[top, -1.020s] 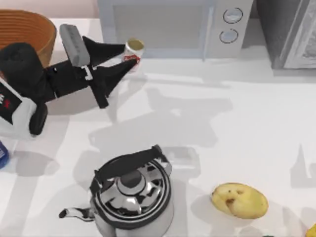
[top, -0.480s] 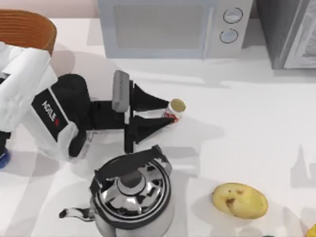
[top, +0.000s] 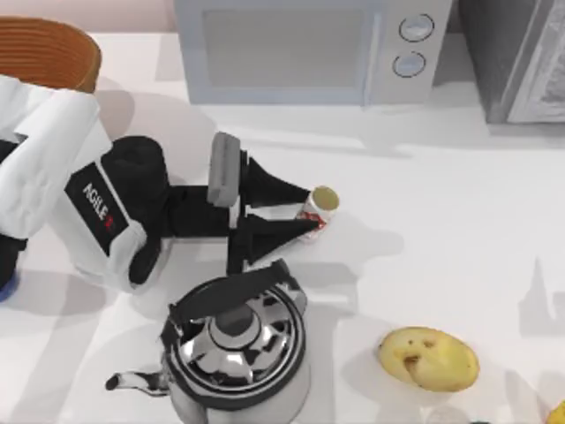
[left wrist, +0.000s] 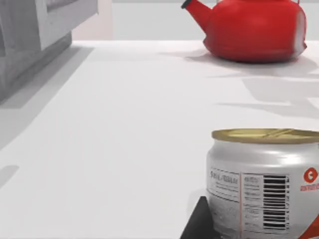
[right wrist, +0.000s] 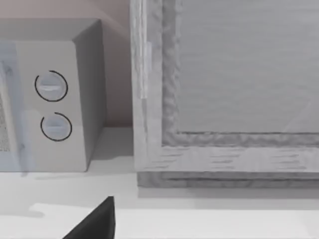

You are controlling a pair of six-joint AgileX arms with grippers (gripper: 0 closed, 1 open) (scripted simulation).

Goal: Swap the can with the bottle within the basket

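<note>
Top view first: the left hand [top: 305, 212] reaches from the left side toward mid-frame, its two black fingers [top: 278, 186] pinching the can [top: 317, 208], which they hold tilted over the white surface [top: 441, 247] just above the steel kettle [top: 237, 349]. The basket [top: 48, 53] sits in the upper left corner, well apart from the can. A sliver of blue at the left edge may be the bottle [top: 4, 284], though too little shows to be sure. A microwave [top: 300, 49] runs along the top, and a potato [top: 429, 358] lies at lower right.

Left wrist view: the can [left wrist: 264, 181] is held close up, gold top and barcode showing, a dark fingertip [left wrist: 199, 224] touching its base. A red kettle [left wrist: 251, 27] stands far off on the surface.

Right wrist view: the microwave's dials [right wrist: 52, 107] and a grey cabinet [right wrist: 229, 94] face the camera, with a black finger tip [right wrist: 97, 221] at the lower edge; whether the right hand is spread or pressed together, I cannot tell.
</note>
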